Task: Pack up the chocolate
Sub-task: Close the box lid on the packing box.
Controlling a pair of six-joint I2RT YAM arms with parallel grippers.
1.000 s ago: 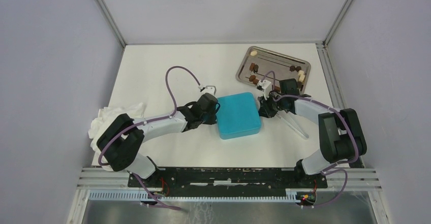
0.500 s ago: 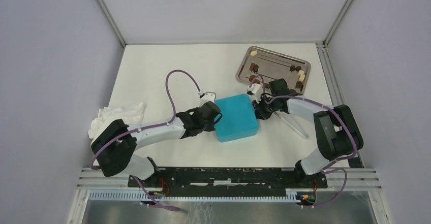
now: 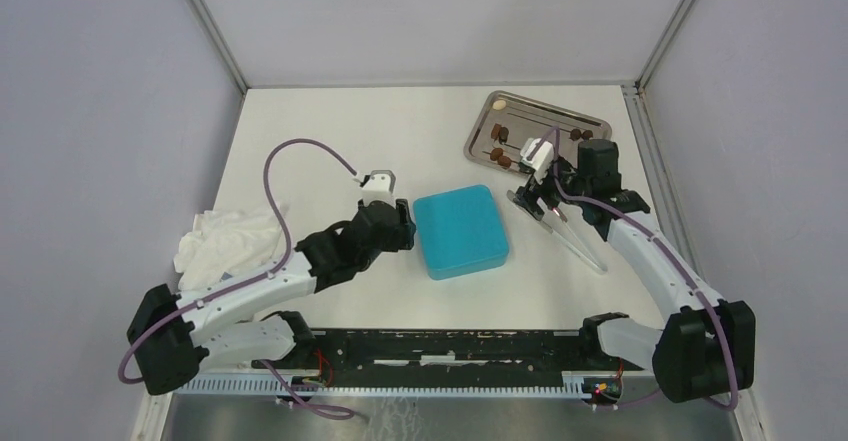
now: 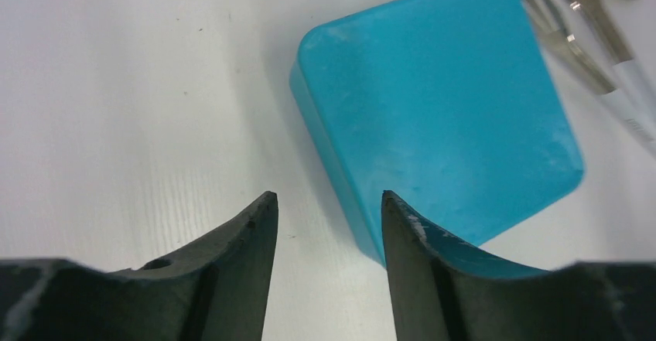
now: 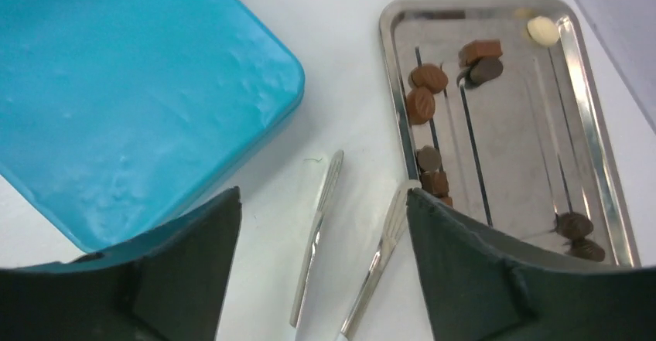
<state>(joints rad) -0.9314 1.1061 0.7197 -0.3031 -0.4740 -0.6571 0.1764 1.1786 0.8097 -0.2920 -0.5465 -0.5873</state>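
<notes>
Surfaces: mostly smooth, two polished.
Teal box [image 3: 460, 231] satin, faintly scuffed; tray [image 5: 526, 140] and tweezers [image 5: 316, 233] mirror-bright metal; chocolates [image 5: 428, 78] matt brown; cloth [image 3: 225, 241] crumpled white fabric; table [image 3: 330, 131] matt white.

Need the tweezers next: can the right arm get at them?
Probably yes: the tweezers lie uncovered on the table between the teal box and the tray, right beneath the open right gripper.

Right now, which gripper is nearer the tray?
Right. The right gripper hovers over the tweezers just short of the tray; the left gripper sits on the other side of the box.
</notes>
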